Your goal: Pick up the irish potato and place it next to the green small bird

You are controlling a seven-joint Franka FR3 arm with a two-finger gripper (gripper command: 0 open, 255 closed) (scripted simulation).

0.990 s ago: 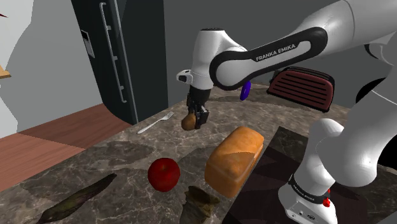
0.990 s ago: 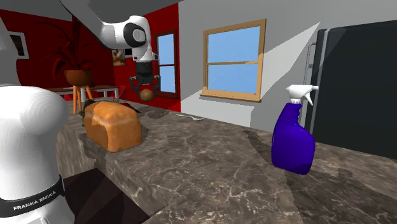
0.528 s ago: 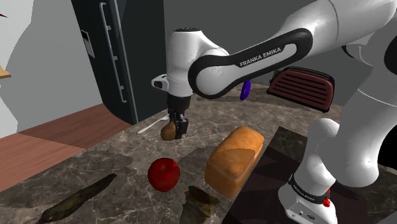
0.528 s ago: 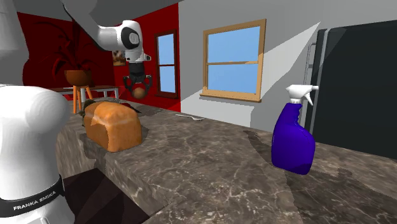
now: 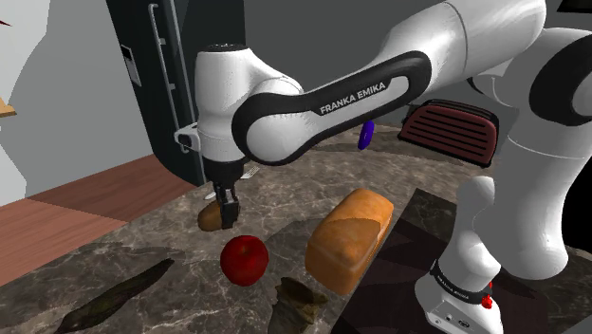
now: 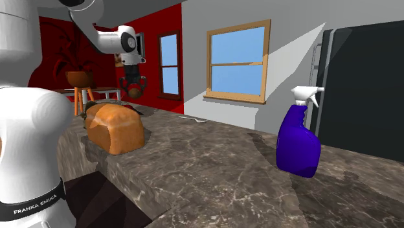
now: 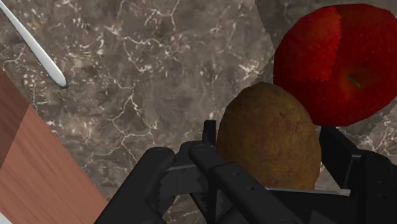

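Wrist view first: the gripper (image 7: 270, 149) has its jaws clamped on the brown potato (image 7: 269, 137), 1 finger on each flank. Just past it, at 1 o'clock, sits the red apple (image 7: 337, 63). Farther off, at 10 o'clock, lies the fork (image 7: 35, 48) on the marbled counter (image 7: 159, 76).

From the shoulder view I read the potato (image 5: 210, 217) as lifted and hanging low over the counter, with the apple (image 5: 244, 259) close at its 5 o'clock and the bread loaf (image 5: 349, 237) out at 3 o'clock. So the pick is done and the carry is under way; the set-down and release are left. At the counter's near edge I see 2 dark olive shapes, a long one (image 5: 114, 299) at the potato's 7 o'clock and a crumpled one (image 5: 299, 302) at its 5 o'clock. I cannot tell which is the bird, so I judge the goal lies somewhere toward that edge.

Against the frame from 1 second back, the hand has swung toward 8 o'clock and dropped lower, away from the fork and close to the apple. The grip on the potato is unchanged, and nothing on the counter has shifted.
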